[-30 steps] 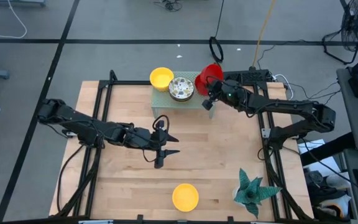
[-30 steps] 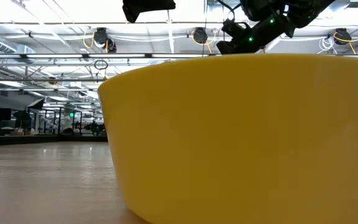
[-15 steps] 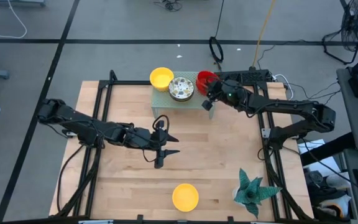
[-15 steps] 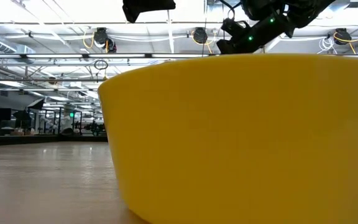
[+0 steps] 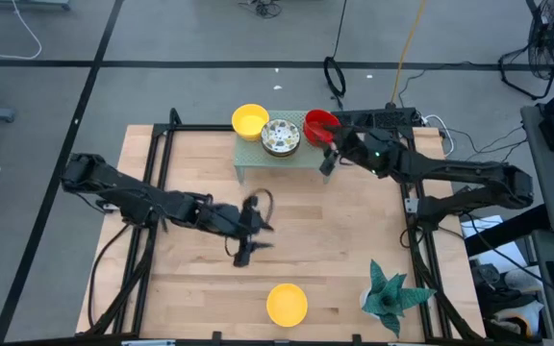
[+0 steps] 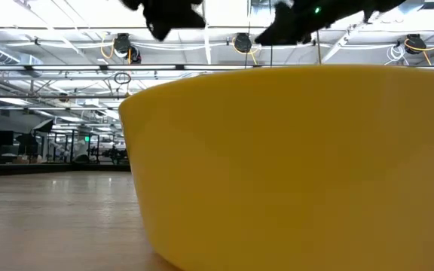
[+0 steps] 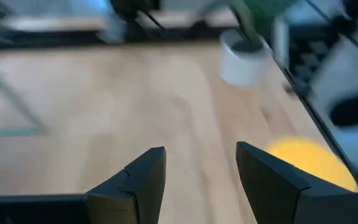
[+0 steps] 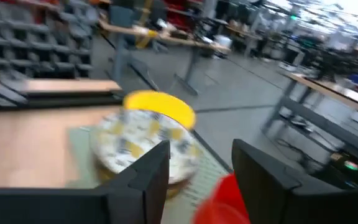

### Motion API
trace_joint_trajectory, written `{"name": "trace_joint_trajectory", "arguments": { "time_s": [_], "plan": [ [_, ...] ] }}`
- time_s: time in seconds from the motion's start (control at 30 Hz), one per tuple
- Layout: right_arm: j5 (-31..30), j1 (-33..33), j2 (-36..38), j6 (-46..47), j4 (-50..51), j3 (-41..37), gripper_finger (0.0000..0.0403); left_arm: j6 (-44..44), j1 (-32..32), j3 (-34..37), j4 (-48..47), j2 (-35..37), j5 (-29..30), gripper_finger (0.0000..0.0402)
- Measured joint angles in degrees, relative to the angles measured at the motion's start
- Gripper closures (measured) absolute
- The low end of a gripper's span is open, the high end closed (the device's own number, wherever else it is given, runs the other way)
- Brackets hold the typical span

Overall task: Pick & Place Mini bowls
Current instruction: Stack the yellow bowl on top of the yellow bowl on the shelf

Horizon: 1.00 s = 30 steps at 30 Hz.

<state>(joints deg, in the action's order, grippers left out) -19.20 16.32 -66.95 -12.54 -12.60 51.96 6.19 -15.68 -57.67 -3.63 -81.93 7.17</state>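
Note:
Three mini bowls sit on the pale green rack (image 5: 277, 156) at the table's far edge: a yellow one (image 5: 250, 121), a speckled white one (image 5: 280, 136) and a red one (image 5: 320, 126) at the rack's right end. Another yellow bowl (image 5: 287, 304) rests on the table near the front edge and fills the low view (image 6: 292, 165). My right gripper (image 5: 330, 159) stands open just on the near-right side of the red bowl (image 8: 225, 199), holding nothing. Mid-table, my left gripper (image 5: 248, 240) is open and empty (image 7: 201, 180).
A green spiky plant (image 5: 390, 293) in a white pot (image 7: 246, 59) stands at the near right corner. Black frame rails run along the table's left and right sides. Bare wood lies between the rack and the front yellow bowl.
My right gripper has opened and let go of the red bowl, which was tilted in its hold and now sits on the rack's right end. That gripper has then drawn back a little toward the right. My left gripper has shifted slightly toward the near edge.

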Motion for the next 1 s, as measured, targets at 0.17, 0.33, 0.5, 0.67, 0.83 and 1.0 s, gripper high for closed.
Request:
{"name": "trace_joint_trajectory", "arguments": {
  "time_s": [0.17, 0.33, 0.5, 0.67, 0.83, 1.0],
  "plan": [
    [4.4, -5.8, 3.6, 4.2, 4.6, 0.0, 0.0244, -2.2, -3.4, 0.1, 0.2, -6.3, -6.2, 0.0201],
    [9.2, -11.8, 4.9, 11.2, 6.7, 0.0, 0.0252, -3.2, -6.5, 0.1, 0.6, -10.5, -6.2, 0.0201],
    [14.6, -17.7, 4.9, 17.7, 8.3, 0.0, 0.0254, -6.0, -9.7, 0.0, 0.7, -12.9, -7.1, 0.0201],
    [14.8, -23.8, 4.9, 22.0, 8.2, -0.8, 0.0254, -12.3, -12.8, 0.0, 2.9, -15.3, -4.8, 0.0201],
    [14.4, -27.9, 4.9, 25.3, 6.4, -2.1, 0.0254, -20.6, -15.2, 0.0, 9.1, -18.5, -2.7, 0.0201],
    [8.3, -30.9, 4.9, 27.5, 6.4, -2.9, 0.0255, -24.1, -16.9, -0.2, 11.1, -21.5, -2.7, 0.0201]
  ]
}}
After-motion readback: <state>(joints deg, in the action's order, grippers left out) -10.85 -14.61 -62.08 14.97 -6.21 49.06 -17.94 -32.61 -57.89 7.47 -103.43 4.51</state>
